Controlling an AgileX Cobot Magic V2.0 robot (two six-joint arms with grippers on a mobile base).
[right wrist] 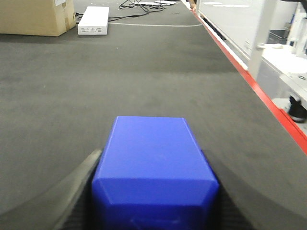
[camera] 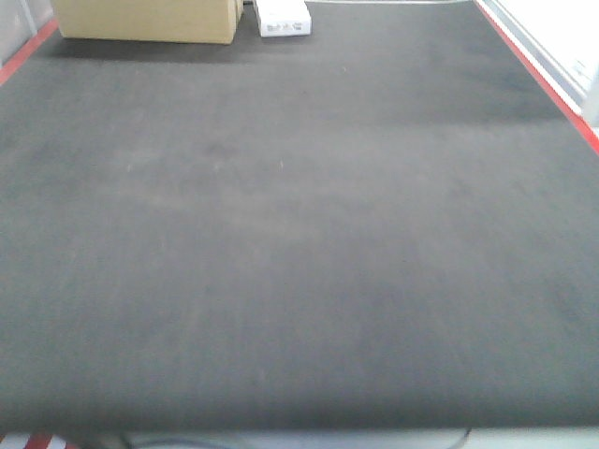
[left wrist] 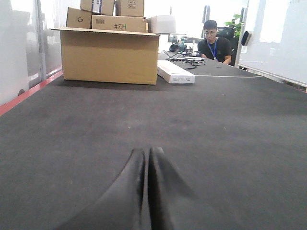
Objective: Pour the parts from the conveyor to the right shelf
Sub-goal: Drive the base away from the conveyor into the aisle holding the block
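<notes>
Blue part [right wrist: 153, 148] (clamped in right gripper [right wrist: 152, 168]) points lengthwise up conveyor [right wrist: 144, 72]

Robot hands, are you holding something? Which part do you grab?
The right gripper holds the blue block, its fingers pressing the block's left and right sides. The left gripper is shut, holding nothing.
</notes>
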